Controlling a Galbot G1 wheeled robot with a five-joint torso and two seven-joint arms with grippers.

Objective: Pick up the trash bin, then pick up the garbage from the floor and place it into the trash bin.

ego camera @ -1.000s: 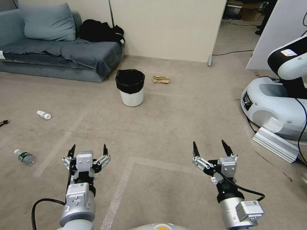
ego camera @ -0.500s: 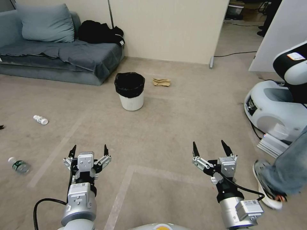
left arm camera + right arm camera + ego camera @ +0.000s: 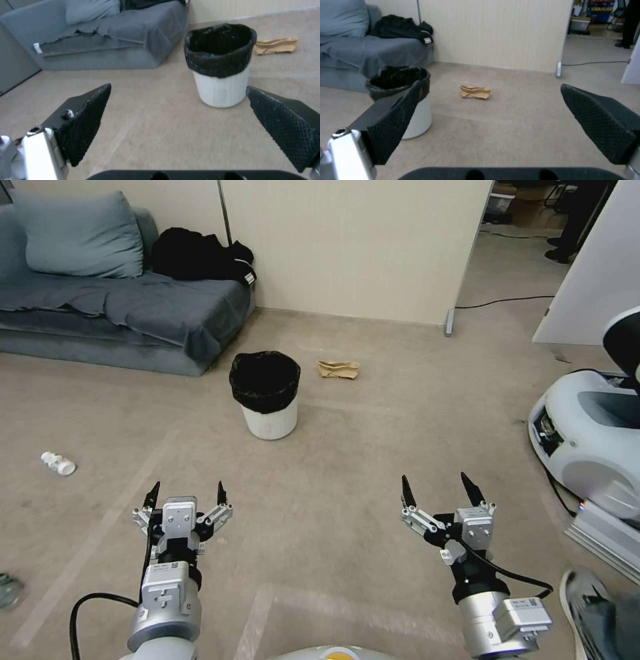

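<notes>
- Trash bin point(image 3: 265, 395) sits nearer than a second ago; the robot is driving toward it.
- Left gripper point(image 3: 186, 492) and right gripper point(image 3: 433, 489) hang released, empty.

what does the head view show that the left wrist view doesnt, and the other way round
Head view alone: the small white bottle on the floor at the robot's left, the right hand held open above the floor, another robot's white base at the right, and a person's shoe.

Left wrist view alone: the left hand's textured fingertips up close.

Both: the trash bin, the brown paper bag beyond it, the grey sofa, and the open left hand.
</notes>
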